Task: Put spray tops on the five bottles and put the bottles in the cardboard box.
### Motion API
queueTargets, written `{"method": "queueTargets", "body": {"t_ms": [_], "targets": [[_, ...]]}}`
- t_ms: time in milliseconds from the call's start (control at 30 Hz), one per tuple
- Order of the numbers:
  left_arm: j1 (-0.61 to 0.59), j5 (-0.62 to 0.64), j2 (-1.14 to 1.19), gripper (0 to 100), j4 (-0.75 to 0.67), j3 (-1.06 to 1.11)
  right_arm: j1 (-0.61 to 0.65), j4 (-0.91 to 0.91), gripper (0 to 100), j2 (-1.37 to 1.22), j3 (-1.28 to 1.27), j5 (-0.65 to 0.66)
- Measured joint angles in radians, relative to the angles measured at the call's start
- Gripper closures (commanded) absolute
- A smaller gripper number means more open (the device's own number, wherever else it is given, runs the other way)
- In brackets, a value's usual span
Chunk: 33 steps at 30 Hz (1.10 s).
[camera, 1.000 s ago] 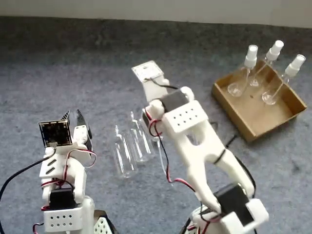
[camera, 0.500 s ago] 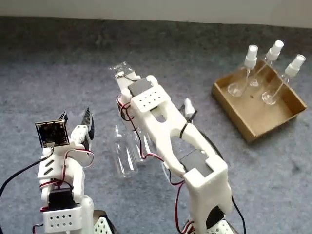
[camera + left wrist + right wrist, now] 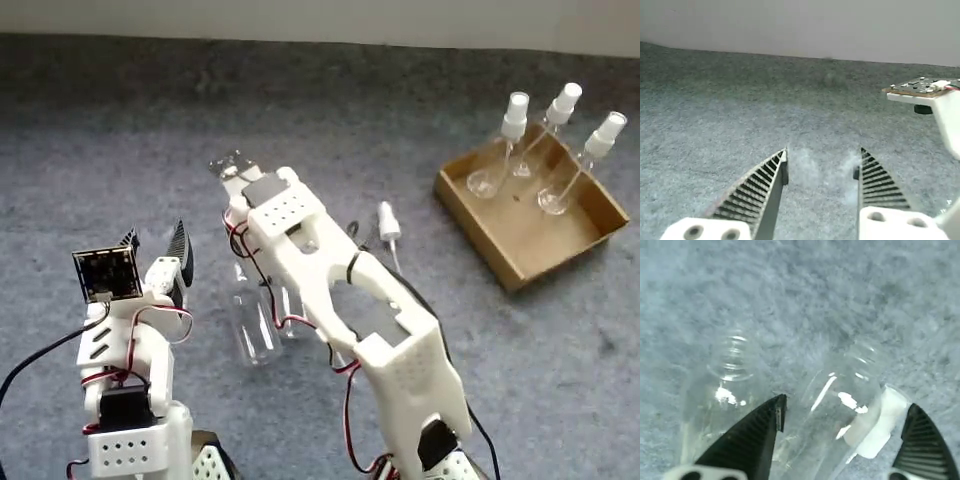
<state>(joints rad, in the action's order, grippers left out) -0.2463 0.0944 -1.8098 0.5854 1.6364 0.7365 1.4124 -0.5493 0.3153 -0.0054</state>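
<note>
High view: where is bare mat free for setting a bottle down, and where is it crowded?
Free: the mat beyond the left gripper, and between the loose spray top and the cardboard box. Crowded: the two open bottles under the right arm.

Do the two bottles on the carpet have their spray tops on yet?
Off. Both necks are bare: one bottle, the other bottle. A spray top lies loose nearby.

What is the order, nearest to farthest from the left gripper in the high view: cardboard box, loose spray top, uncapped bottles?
1. Uncapped bottles, lying beside the left gripper.
2. Loose spray top, mid-table.
3. Cardboard box, far right.
</note>
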Motion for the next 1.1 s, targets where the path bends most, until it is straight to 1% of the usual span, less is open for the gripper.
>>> {"method": "queueTargets", "body": {"t_ms": [100, 133, 267, 333, 567, 633, 733, 867, 967, 1100], "targets": [[0.0, 0.0, 0.0, 81, 0.0, 0.0, 0.0, 0.0, 68.3, -0.002, 0.0, 0.0], [0.0, 0.0, 0.0, 81, 0.0, 0.0, 0.0, 0.0, 70.3, -0.002, 0.0, 0.0], [0.0, 0.0, 0.0, 81, 0.0, 0.0, -0.008, 0.002, 83.7, -0.002, 0.0, 0.0], [0.0, 0.0, 0.0, 81, 0.0, 0.0, -0.023, 0.002, 87.5, 0.0, 0.0, 0.0], [0.0, 0.0, 0.0, 81, 0.0, 0.0, -0.094, 0.006, 88.3, 0.0, 0.014, 0.0], [0.0, 0.0, 0.0, 81, 0.0, 0.0, -0.117, 0.04, 88.3, -0.002, 0.04, 0.0], [0.0, 0.0, 0.0, 81, 0.0, 0.0, -0.15, 0.129, 88.3, -0.003, 0.141, 0.0], [0.0, 0.0, 0.0, 81, 0.0, 0.0, -0.18, 0.305, 88.6, -0.003, 0.347, 0.0], [0.0, 0.0, 0.0, 81, 0.0, 0.0, -0.219, 0.33, 88.6, -0.002, 0.497, 0.0], [0.009, 0.0, 0.0, 81, 0.0, 0.0, -0.287, 0.333, 88.6, 0.057, 0.54, 0.0]]}}
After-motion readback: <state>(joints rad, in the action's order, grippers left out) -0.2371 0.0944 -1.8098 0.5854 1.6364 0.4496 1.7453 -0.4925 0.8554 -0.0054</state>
